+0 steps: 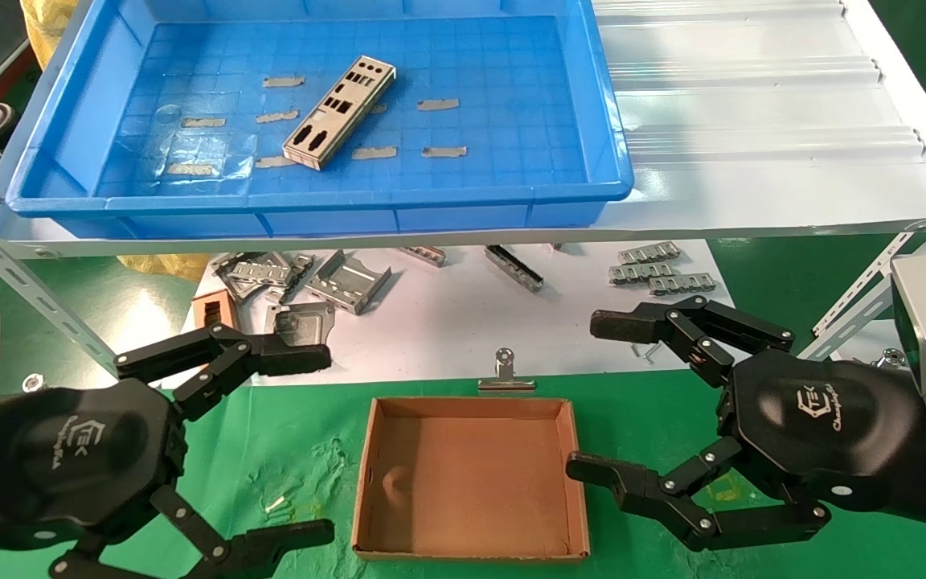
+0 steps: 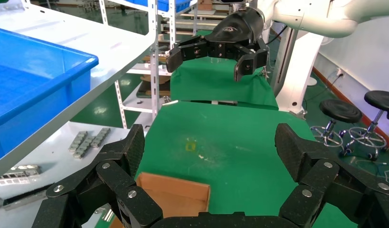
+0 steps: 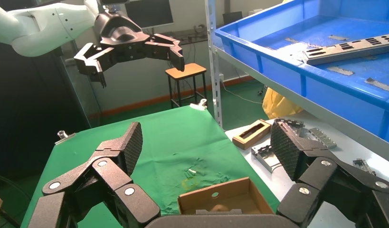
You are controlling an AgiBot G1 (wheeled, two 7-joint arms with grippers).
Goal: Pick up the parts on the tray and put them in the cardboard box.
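One part (image 1: 339, 112) lies in the tray (image 1: 61, 161) (cardboard box (image 1: 469, 555) holds none).

floor: green | black round stools (image 2: 346, 111) | small wooden stool (image 3: 185, 71) | white metal shelving (image 2: 156, 57)

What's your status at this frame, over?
Left gripper and right gripper open, empty, flanking the cardboard box. Box empty. One part on the tray. Nothing obstructing.
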